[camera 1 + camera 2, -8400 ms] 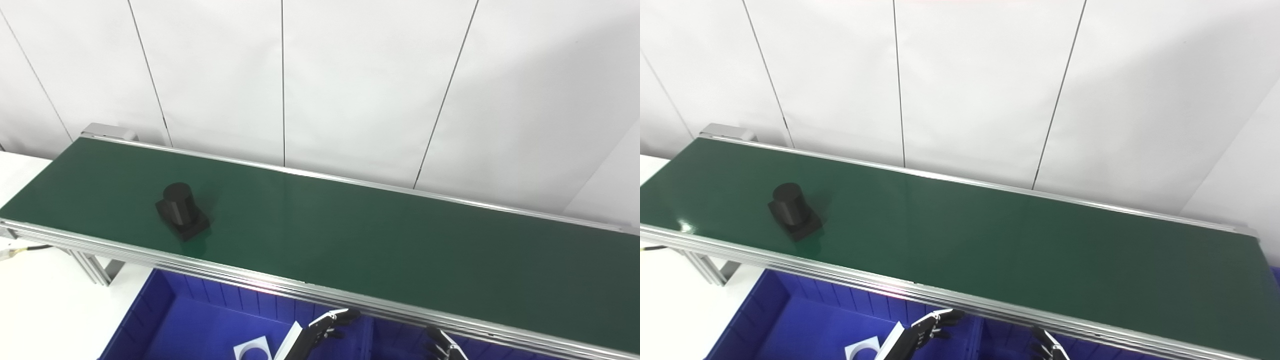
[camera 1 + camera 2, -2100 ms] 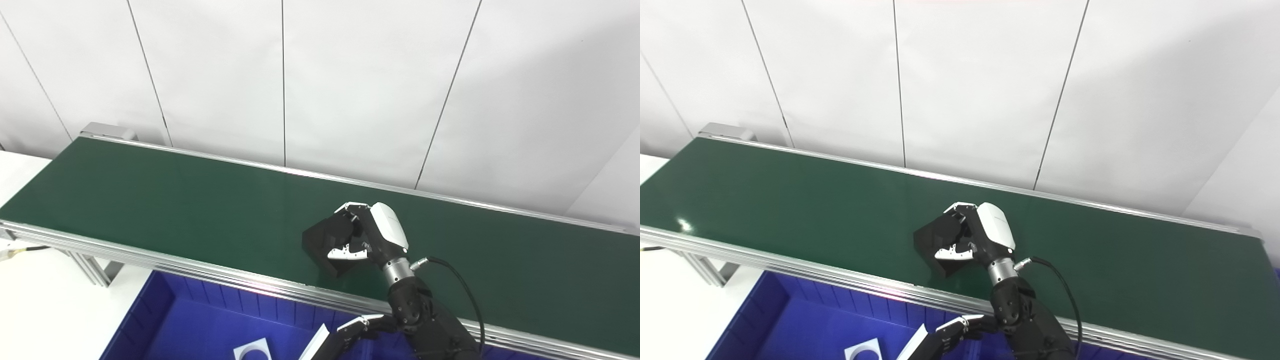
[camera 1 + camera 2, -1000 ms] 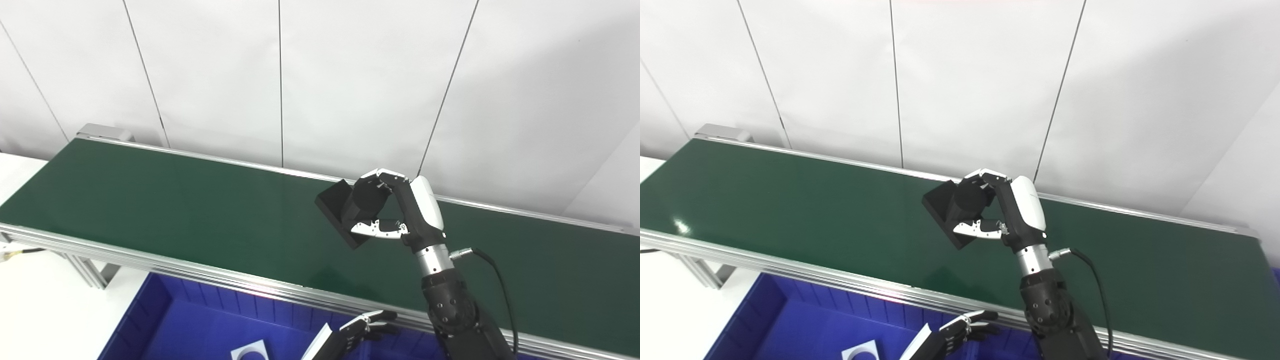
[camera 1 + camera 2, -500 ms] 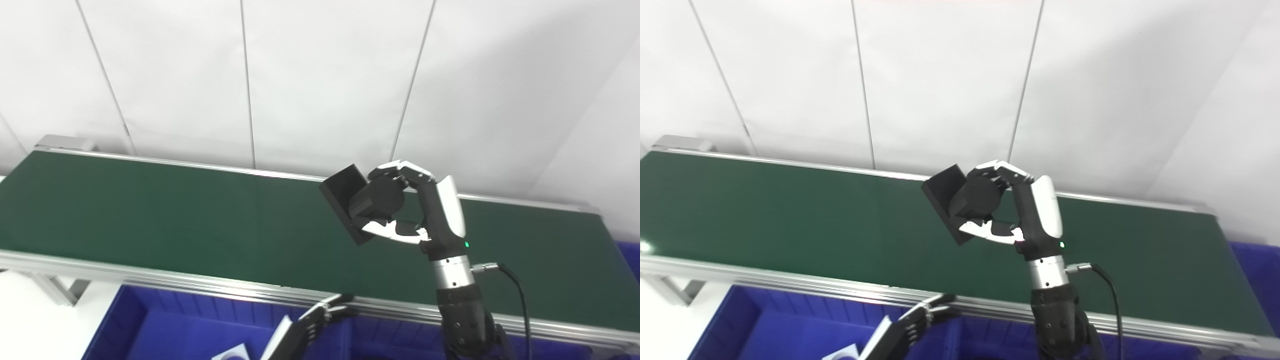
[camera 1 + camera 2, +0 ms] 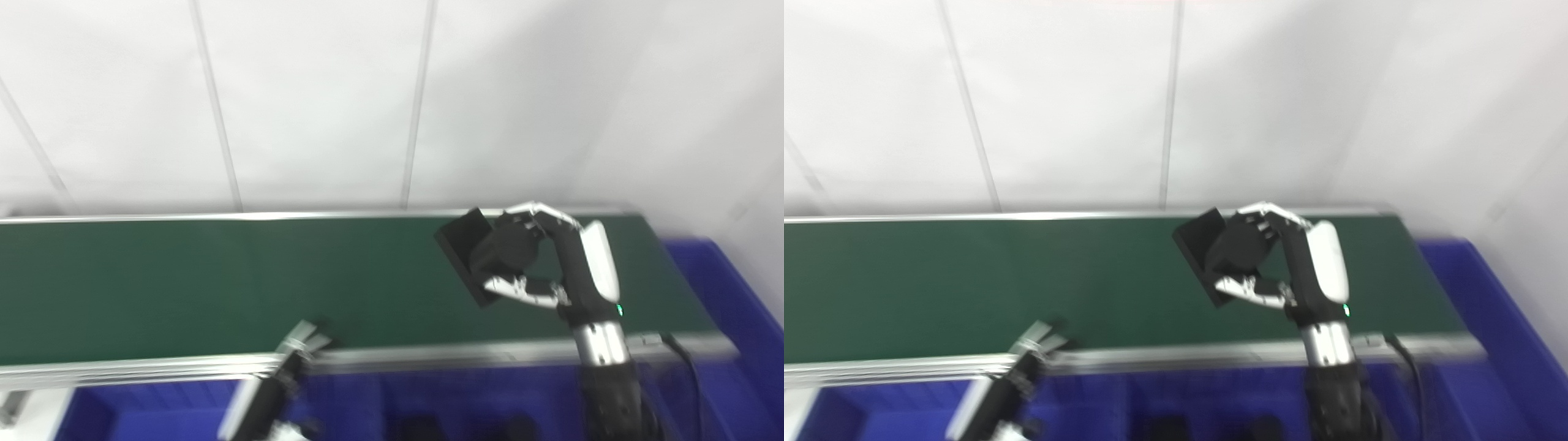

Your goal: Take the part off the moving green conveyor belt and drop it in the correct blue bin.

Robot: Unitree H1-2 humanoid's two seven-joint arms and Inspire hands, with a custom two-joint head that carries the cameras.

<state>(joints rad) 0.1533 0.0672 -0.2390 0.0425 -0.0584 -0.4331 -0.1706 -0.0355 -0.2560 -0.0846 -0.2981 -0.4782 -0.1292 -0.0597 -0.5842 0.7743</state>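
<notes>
White panelled wall [image 5: 318, 104] backs the long green conveyor belt [image 5: 184, 288]; above it the right hand [image 5: 551, 269] grips the black cylinder-on-plate part [image 5: 484, 257], blue plastic bins [image 5: 710, 282] beyond the belt's end; blurred left hand [image 5: 294, 352], grip unclear.

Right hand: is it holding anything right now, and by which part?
Yes. The right hand holds the black part by its round cylinder, fingers over it and thumb beneath; the square base sticks out, above the belt.

Three black parts [image 5: 490, 257], one green conveyor belt [image 5: 184, 282], two hands [image 5: 551, 263] [image 5: 300, 346].
</notes>
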